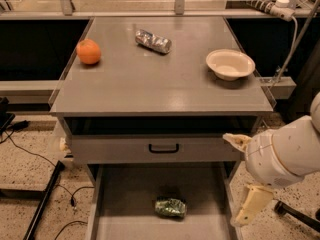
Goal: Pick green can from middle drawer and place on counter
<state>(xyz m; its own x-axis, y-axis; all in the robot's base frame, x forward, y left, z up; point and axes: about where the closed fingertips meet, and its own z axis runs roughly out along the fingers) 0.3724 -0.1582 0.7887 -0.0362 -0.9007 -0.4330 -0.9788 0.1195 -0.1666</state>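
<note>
The green can (170, 207) lies on its side on the floor of the open middle drawer (125, 204), near its front centre. The counter (160, 84) is the grey cabinet top above it. My gripper (244, 172) hangs at the right, just outside the drawer's right wall and to the right of the can, at about the drawer's height. Its two cream fingertips (253, 204) stand wide apart, and nothing is between them. The white arm behind it runs off the right edge.
On the counter are an orange (88, 51) at the left, a silver-grey can (153, 40) lying at the back, and a cream bowl (230, 64) at the right. A shut drawer front with a black handle (163, 148) sits above the open drawer. Cables (30, 154) run over the floor at the left.
</note>
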